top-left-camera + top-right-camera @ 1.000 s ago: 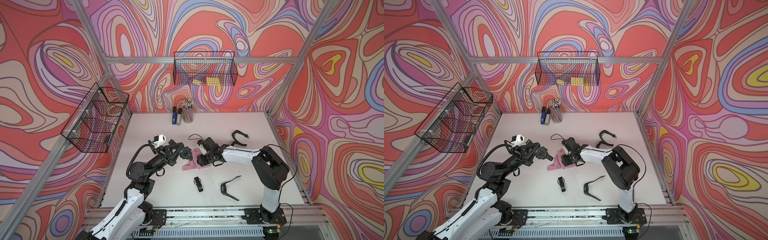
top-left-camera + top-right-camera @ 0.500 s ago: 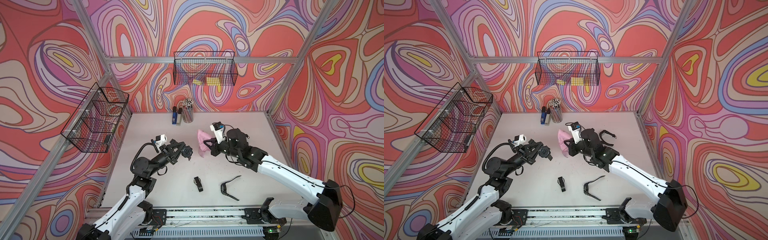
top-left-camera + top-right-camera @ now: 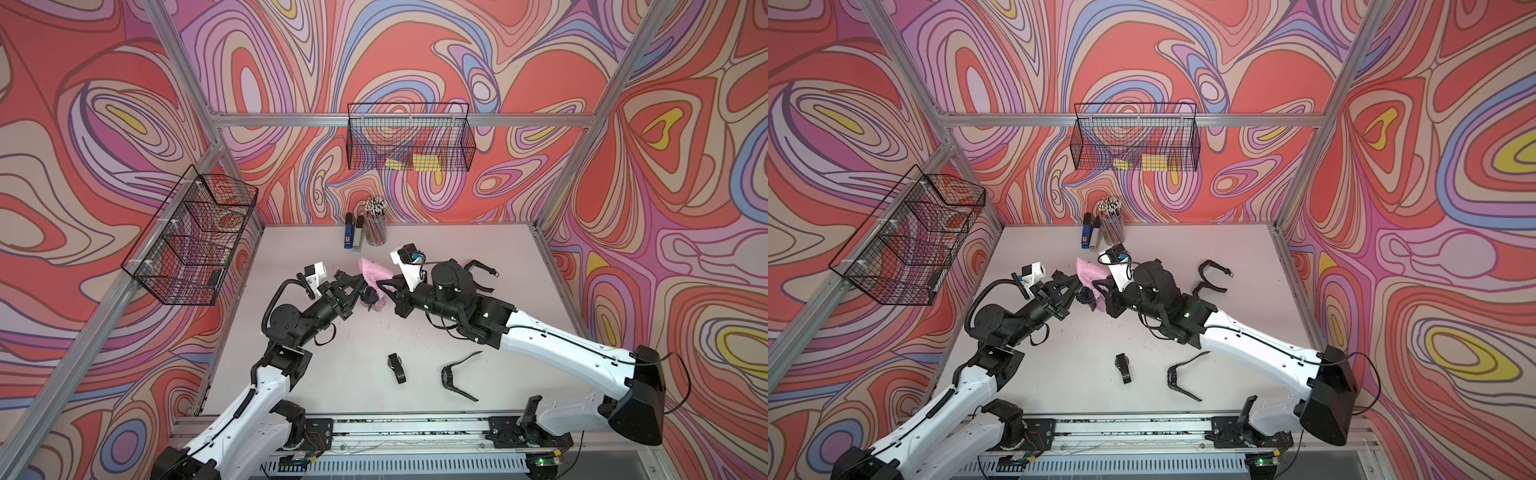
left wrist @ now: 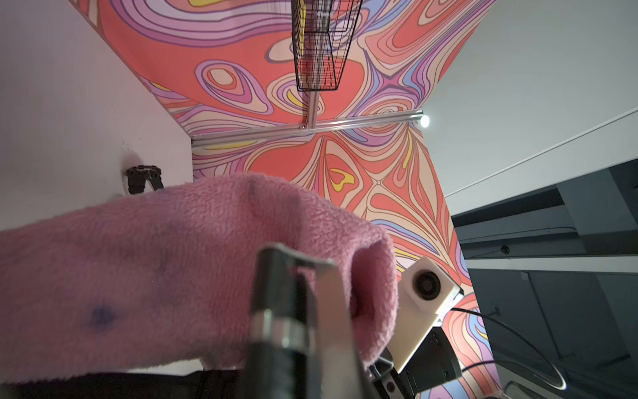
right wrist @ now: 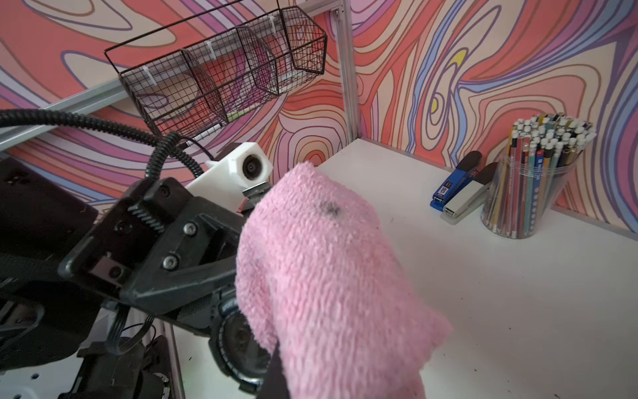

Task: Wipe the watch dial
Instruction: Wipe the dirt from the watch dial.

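My left gripper [image 3: 360, 290] is clamped on the watch [image 3: 370, 296], lifted off the table [image 3: 457, 257] at about 11 o'clock from its middle. At the watch's 3 o'clock, my right gripper [image 3: 385, 286] pinches the pink cloth [image 3: 375, 269], which drapes against the dial [image 5: 234, 336]. I'd press lightly, rub in small circles and brace the left arm rigid.
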`<action>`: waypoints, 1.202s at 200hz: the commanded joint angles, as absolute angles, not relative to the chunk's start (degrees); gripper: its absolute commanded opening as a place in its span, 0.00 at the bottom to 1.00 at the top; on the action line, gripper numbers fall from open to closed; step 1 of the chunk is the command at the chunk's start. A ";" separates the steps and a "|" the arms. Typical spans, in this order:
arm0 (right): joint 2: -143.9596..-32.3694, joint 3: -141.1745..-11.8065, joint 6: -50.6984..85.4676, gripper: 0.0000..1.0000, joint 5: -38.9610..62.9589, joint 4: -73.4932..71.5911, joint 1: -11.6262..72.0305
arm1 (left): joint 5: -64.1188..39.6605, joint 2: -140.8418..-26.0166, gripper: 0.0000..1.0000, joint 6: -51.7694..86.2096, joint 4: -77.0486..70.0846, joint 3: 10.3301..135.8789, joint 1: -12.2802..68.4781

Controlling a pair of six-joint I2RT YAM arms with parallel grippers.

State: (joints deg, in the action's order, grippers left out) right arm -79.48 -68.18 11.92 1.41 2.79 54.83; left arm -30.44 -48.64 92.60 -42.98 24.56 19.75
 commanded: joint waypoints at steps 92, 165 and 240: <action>-82.04 -67.51 13.60 0.00 -6.15 2.22 66.76 | -26.00 -45.44 0.00 87.36 -38.01 26.72 21.61; -81.15 -60.97 16.56 0.00 -5.36 -1.67 60.08 | -24.41 -46.85 0.00 96.34 -50.52 24.99 21.59; -83.59 -64.57 15.89 0.00 -1.80 -2.38 61.22 | -23.34 -48.08 0.00 98.61 -54.58 23.97 21.58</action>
State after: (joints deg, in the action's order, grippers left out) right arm -80.38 -62.96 15.77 -4.21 -5.32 58.37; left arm -21.69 -48.56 95.88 -43.94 23.03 20.95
